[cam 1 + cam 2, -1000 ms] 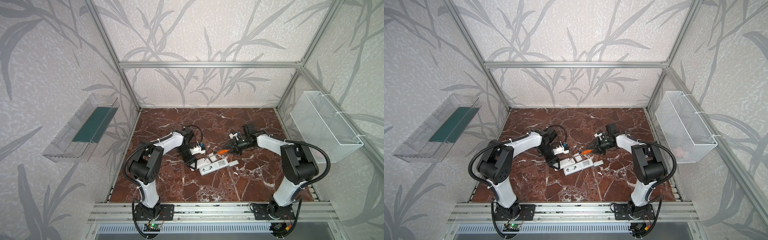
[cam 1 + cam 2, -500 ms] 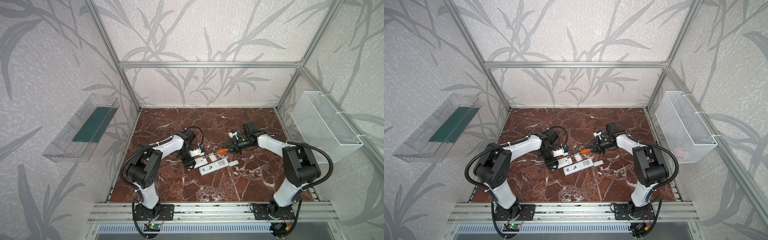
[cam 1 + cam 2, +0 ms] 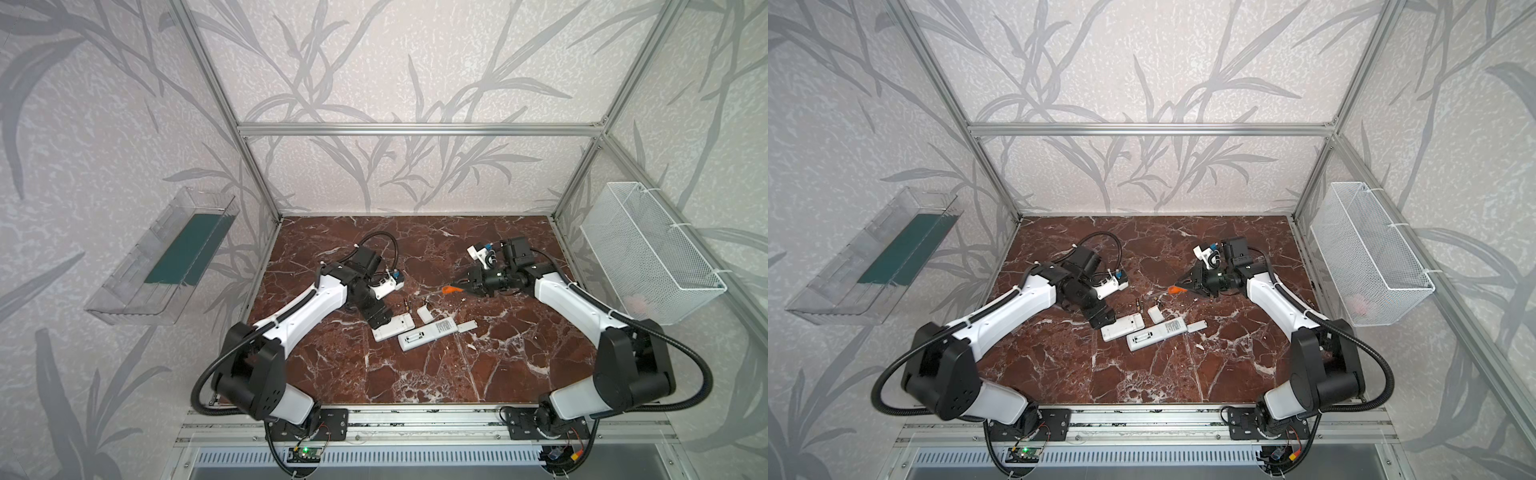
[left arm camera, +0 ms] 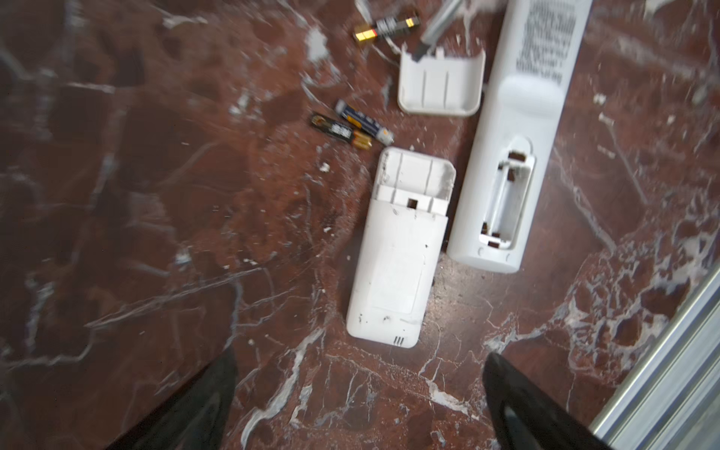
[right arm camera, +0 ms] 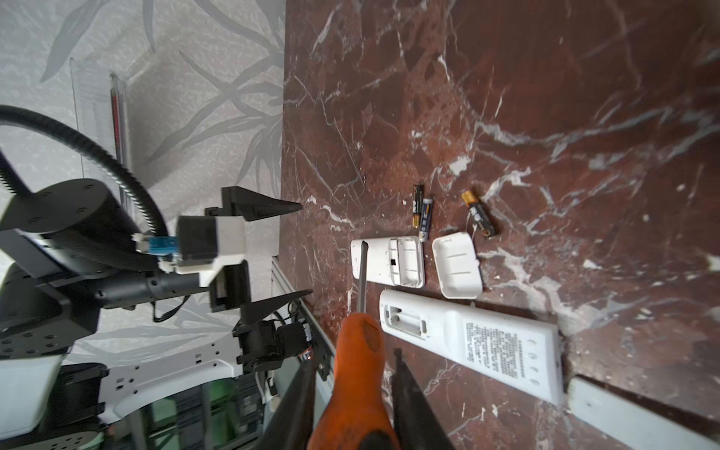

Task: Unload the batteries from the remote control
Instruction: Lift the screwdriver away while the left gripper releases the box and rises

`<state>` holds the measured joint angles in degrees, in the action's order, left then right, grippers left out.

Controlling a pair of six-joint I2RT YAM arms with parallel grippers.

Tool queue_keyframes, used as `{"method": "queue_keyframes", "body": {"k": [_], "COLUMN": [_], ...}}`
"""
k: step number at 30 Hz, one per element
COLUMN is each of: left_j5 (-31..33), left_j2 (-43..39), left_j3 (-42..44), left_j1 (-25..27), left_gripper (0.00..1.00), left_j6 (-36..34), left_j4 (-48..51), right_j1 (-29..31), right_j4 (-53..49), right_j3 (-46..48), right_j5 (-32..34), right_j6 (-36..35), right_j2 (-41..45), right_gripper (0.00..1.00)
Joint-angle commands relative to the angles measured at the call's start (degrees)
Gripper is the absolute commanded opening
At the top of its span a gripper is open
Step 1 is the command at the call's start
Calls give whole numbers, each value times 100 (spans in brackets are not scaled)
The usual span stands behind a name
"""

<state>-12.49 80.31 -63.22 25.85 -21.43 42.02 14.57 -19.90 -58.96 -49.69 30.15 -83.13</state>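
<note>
Three slim cylindrical batteries [image 4: 337,130], glossy dark with gold bands, lie on the veined red-brown marble desk [image 3: 415,374] near its middle. They are just beyond the open end of the short white plastic remote [image 4: 393,272]. Two touch side by side, with long axes toward the desk's back edge; the third lies apart, angled. The left claw [image 4: 358,389] gapes empty. The right claw [image 5: 350,370] is clamped on the orange-handled screwdriver [image 5: 358,335].

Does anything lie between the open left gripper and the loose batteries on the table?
Yes: the short remote lies flat between the left gripper and the two nearest batteries; nothing else visible does.
</note>
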Motion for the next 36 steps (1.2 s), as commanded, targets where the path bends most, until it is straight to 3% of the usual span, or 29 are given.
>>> {"method": "queue_keyframes", "body": {"k": [1,7,8,11,13,15,17,23,26,30,35,36], "left_j5": [830,327,-31,-982,-1053,-1049,-1210,-766,-596,-435,-403,-402], "left_j2": [-975,-2101,-2170,-2184,-2022,-1762,-1541,-1175,-969,-862,-849,-850], "left_j3": [335,1289,1449,2146,2638,2788,2695,2499,2619,2677,2588,2587], "left_j1": [-221,-757,-805,-809,-801,-768,-701,-93,12,44,52,52], "left_gripper": [99,99,99,95,92,89,87,85,77,59,12,6], "left_j6": [2289,5927,6474,7915,8948,9758,10142,10643,11104,11358,11389,11381], "left_j4": [-1227,-2741,-3083,-5094,-6783,-7596,-7805,-7952,-8370,-8646,-8642,-8598], "right_j1": [2,213,275,517,723,919,1106,1631,1841,1978,2006,2006], "right_j4": [571,2114,2393,2924,3037,3101,3164,3333,3348,3392,3418,3400], "right_j3": [235,668,704,699,592,461,323,15,-49,-21,144,159], "right_j5": [467,696,734,971,1193,1306,1386,1626,1780,1804,1873,1887], "right_j6": [-403,-38,62,192,150,123,113,37,-68,-80,8,26], "right_j2": [472,985,1025,1071,1048,970,862,597,530,449,454,469], "right_gripper": [0,0,0,0,0,0,0,0,0,0,0,5]}}
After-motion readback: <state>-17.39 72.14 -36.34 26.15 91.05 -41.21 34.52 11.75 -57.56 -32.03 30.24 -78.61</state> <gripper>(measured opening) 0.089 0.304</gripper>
